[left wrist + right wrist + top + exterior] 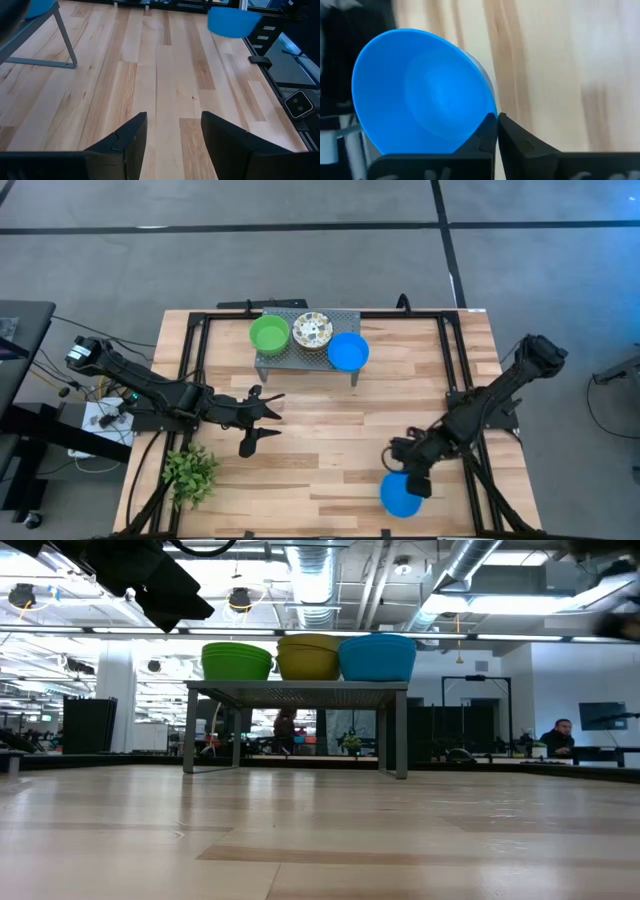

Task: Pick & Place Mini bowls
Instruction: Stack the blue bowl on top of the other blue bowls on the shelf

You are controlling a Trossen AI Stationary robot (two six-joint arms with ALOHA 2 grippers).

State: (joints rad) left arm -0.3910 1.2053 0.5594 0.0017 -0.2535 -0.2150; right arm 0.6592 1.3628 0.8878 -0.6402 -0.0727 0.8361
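Three mini bowls rest on a small grey metal stand (300, 363) at the table's far middle: a green one (268, 334), a white speckled one (312, 331) and a blue one (348, 351). Another blue mini bowl (400, 495) is near the front right, held by my right gripper (417, 483), which is shut on it. My left gripper (262, 420) hovers open at the left middle, nothing between its fingers (131, 137). My right gripper pinches the blue bowl's rim (487, 116) between its two fingers, one inside the bowl and one outside. The fingers slant down from the right. The bowl tilts in the hold; in the left wrist view the blue bowl (231, 21) looks lifted off the wood.
A small leafy green plant (190, 470) stands at the front left corner. Black frame rails (455, 360) run along the table's sides. Bare wood lies between the stand and the front edge.
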